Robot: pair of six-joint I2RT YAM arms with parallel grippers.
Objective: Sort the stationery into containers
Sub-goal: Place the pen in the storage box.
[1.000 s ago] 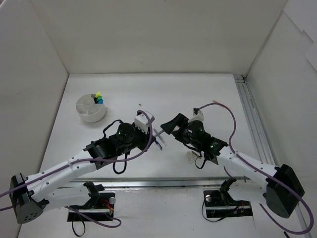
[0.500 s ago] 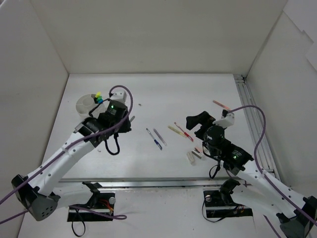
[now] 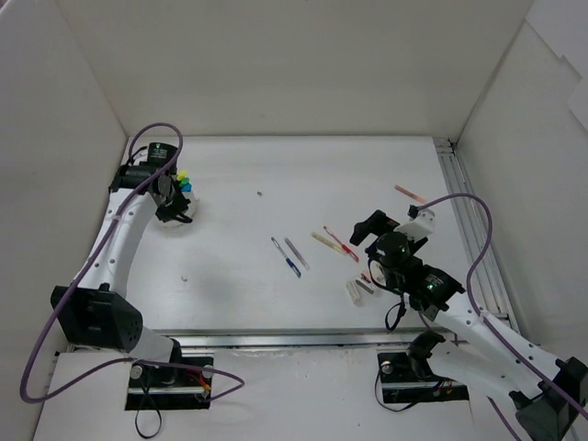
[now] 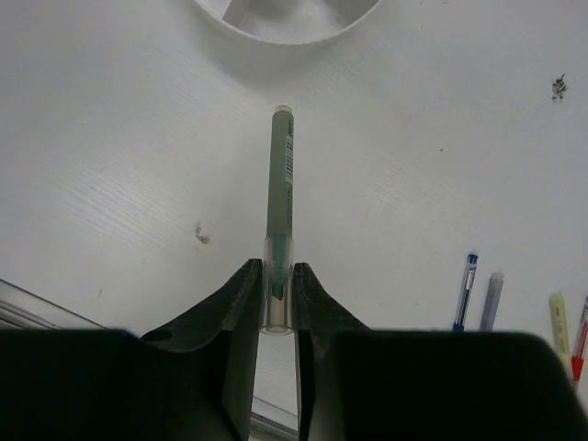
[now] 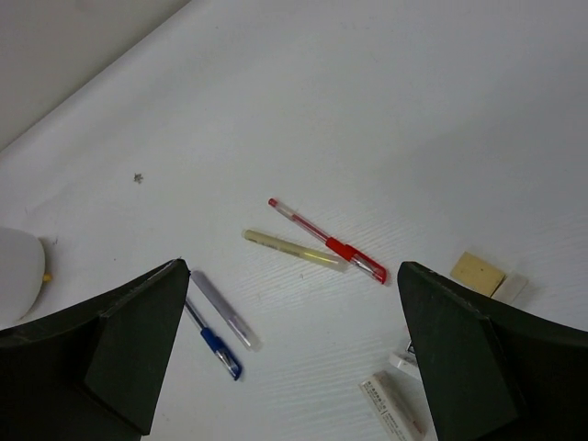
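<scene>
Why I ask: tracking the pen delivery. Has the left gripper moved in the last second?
Yes: the left gripper swung from mid-table leftward and away to the white tub.

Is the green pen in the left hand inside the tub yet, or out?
Out. The left hand grips the thin green pen, its tip short of the round white plastic tub's rim.

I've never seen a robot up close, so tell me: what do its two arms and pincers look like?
The left arm and right arm are slim white tubes with bulky black joints, small green lights and looping purple cables. Each ends in two dark wedge-shaped fingers.
</scene>
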